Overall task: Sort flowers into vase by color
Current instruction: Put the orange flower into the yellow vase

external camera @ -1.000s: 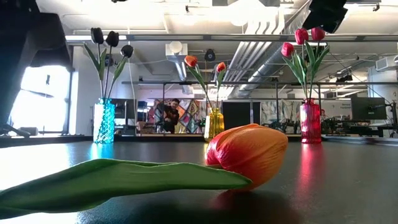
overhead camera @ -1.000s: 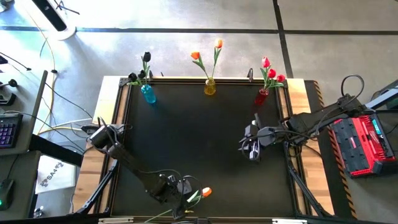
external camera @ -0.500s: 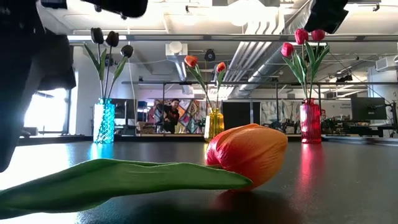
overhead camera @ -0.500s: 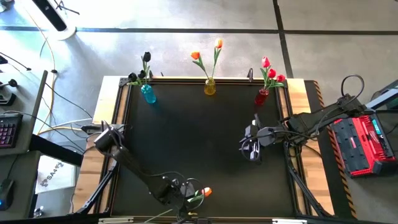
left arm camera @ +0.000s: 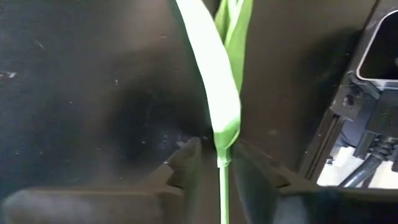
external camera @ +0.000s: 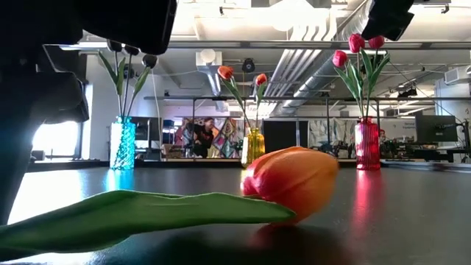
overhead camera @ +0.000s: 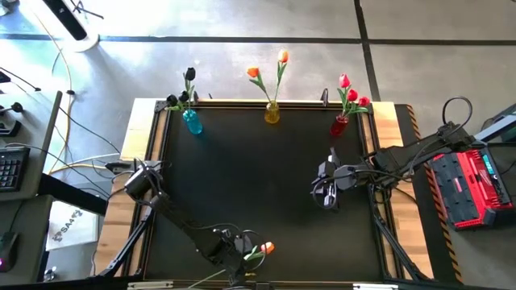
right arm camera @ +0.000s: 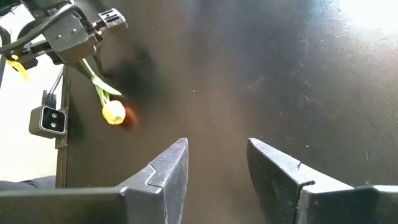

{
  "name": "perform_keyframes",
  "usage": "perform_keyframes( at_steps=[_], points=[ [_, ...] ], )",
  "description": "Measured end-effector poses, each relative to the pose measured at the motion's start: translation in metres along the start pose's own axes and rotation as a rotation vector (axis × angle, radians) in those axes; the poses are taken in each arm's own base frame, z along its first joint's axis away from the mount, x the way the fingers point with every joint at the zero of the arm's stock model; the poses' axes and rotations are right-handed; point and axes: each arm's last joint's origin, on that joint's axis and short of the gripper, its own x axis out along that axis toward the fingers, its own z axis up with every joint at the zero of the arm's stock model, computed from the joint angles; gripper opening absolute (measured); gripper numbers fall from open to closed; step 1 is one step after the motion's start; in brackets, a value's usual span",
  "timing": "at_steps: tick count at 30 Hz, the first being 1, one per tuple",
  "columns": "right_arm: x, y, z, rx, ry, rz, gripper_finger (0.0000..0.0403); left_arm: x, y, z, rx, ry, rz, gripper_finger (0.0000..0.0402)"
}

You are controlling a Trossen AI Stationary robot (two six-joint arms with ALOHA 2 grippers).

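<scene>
High view with wrist details. My left gripper is low over the counter at about 6 o'clock, near the front edge. Its fingers straddle the thin stem of the orange-yellow tulip, just below the narrow leaf. They stand close on either side, but I cannot tell whether they already pinch the stem. The flower lies flat, its head pointing toward 3 o'clock. The stem offers the thinnest, firmest hold, so I judge it the sensible place to grasp without crushing the head.

My right gripper waits at 3 o'clock, spread and empty, clear of the work.

Along the far edge stand three vases: a blue vase at 11 o'clock with black tulips, a yellow vase at 12 o'clock with orange-yellow ones, and a red vase at 1 o'clock with red ones. The yellow vase is the likely destination.
</scene>
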Motion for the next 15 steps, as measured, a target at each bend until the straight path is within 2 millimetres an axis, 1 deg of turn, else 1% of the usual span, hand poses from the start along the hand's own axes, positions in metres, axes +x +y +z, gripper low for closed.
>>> perform_keyframes(
  at_steps=[4,5,8,12,13,15],
  points=[
    [0.000,0.000,0.000,0.011,0.001,0.000,0.0154,0.001,0.001,0.000,-0.002,0.008,0.001,0.0021],
    [0.000,0.000,0.000,0.017,0.001,0.000,0.0154,0.001,0.001,0.001,-0.004,0.011,-0.002,0.0011],
    [0.000,0.000,0.000,0.024,0.000,0.000,0.0154,-0.002,0.000,0.003,-0.004,0.006,-0.016,0.0010],
    [0.000,0.000,0.000,0.039,0.000,0.000,0.0154,-0.015,0.003,0.011,-0.022,-0.031,-0.025,0.0003],
    [0.000,0.000,0.000,0.043,-0.001,0.001,0.0154,-0.020,0.005,0.015,-0.023,-0.051,-0.024,0.0002],
    [0.000,0.001,0.002,0.049,-0.015,0.012,0.0154,-0.037,0.007,0.026,-0.028,-0.105,-0.043,0.0002]
  ],
)
